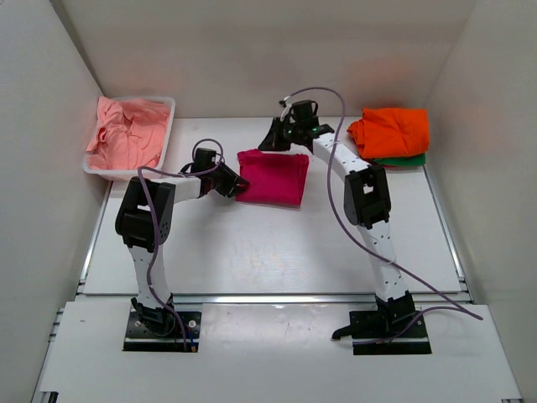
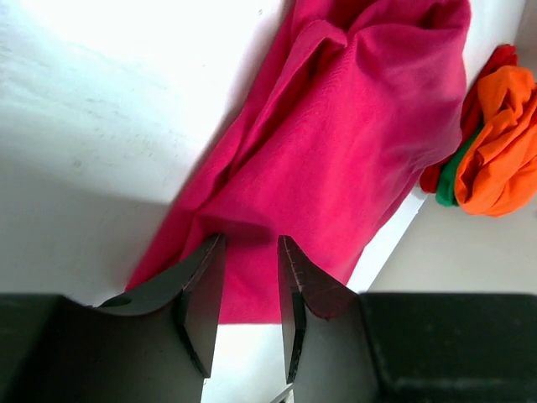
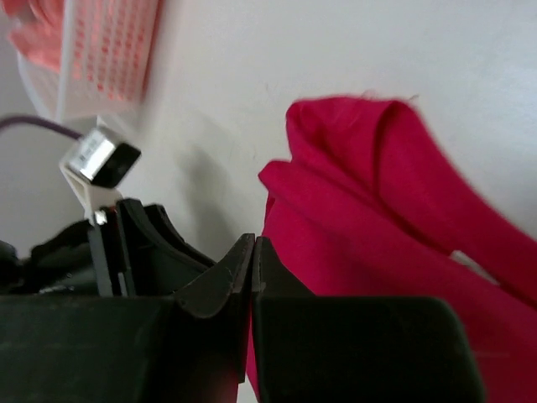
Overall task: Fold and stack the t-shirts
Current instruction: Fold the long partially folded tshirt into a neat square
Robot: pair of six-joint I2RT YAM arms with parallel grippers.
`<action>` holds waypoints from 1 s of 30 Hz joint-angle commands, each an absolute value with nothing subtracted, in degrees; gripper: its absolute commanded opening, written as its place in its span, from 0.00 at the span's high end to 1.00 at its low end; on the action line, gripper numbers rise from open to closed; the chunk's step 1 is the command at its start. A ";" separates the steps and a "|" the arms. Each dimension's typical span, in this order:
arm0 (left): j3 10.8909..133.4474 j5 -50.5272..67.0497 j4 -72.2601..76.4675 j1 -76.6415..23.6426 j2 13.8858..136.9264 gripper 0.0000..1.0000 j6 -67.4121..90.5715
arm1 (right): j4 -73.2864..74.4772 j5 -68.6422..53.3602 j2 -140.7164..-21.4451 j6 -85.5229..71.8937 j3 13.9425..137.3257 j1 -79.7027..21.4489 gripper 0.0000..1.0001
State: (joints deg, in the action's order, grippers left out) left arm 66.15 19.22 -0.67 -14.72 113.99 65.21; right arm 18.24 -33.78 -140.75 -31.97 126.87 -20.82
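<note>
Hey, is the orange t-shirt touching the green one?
Touching. The top view shows the orange t-shirt lying on the green t-shirt, whose edge peeks out beneath it.

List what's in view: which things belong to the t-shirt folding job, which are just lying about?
Job: magenta t-shirt, orange t-shirt, green t-shirt, salmon pink t-shirts.
Lying about: white tub, table.
</note>
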 commanded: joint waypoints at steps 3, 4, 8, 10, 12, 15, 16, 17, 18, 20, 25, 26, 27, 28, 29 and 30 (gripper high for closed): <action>65.13 17.93 3.17 -15.56 113.91 0.59 66.01 | 17.50 -39.37 -144.05 -29.35 128.06 -22.85 1.00; 64.26 17.67 4.03 -15.38 113.56 0.58 65.92 | 17.40 -39.90 -144.23 -29.09 127.97 -22.94 1.00; 60.30 18.37 4.05 -13.72 111.98 0.60 66.19 | 17.31 -41.04 -147.03 -28.39 129.02 -22.94 1.00; 60.55 18.72 1.69 -13.36 112.06 0.60 64.52 | 18.10 -42.45 -150.54 -29.26 132.25 -22.16 1.00; 60.21 19.15 0.79 -13.18 111.89 0.62 63.20 | 19.42 -42.19 -153.71 -30.84 136.04 -21.62 1.00; 58.46 19.07 0.79 -12.92 111.01 0.61 62.66 | 18.46 -40.17 -158.27 -33.30 142.28 -20.04 1.00; 58.01 19.07 1.05 -12.92 110.92 0.60 62.75 | 17.85 -38.86 -159.51 -34.35 143.34 -19.08 1.00; 57.57 19.86 1.49 -13.09 111.00 0.61 62.75 | 17.67 -37.37 -159.78 -36.19 143.70 -18.46 0.99; 57.57 19.60 1.49 -13.10 111.01 0.61 62.93 | 18.45 -36.22 -159.79 -36.56 143.44 -18.20 0.98; 57.39 20.04 2.28 -12.92 110.74 0.60 62.93 | 19.59 -32.53 -158.48 -35.70 143.96 -17.49 0.96; 58.09 21.09 4.56 -13.36 109.25 0.60 63.46 | 18.38 -28.13 -150.49 -31.02 140.99 -16.70 0.87; 58.53 21.35 4.57 -13.36 109.16 0.59 64.15 | 17.15 -27.60 -148.03 -31.46 140.02 -16.18 0.85; 59.14 21.79 5.35 -13.19 109.16 0.59 64.60 | 16.88 -26.29 -146.88 -32.51 138.79 -15.56 0.79; 59.50 22.06 6.14 -12.84 108.73 0.59 65.12 | 17.40 -25.58 -144.69 -32.26 138.08 -14.95 0.72; 60.81 21.89 5.89 -13.01 108.63 0.58 65.39 | 18.10 -24.79 -142.14 -32.52 136.07 -14.07 0.65; 62.30 22.32 5.89 -12.66 108.46 0.59 65.56 | 19.32 -23.74 -139.68 -32.00 134.58 -13.28 0.63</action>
State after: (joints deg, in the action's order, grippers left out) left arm 59.11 21.06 5.91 -13.15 112.20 65.19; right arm 20.86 -28.27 -151.76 -33.01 136.11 -15.88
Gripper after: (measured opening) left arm 0.413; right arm 0.350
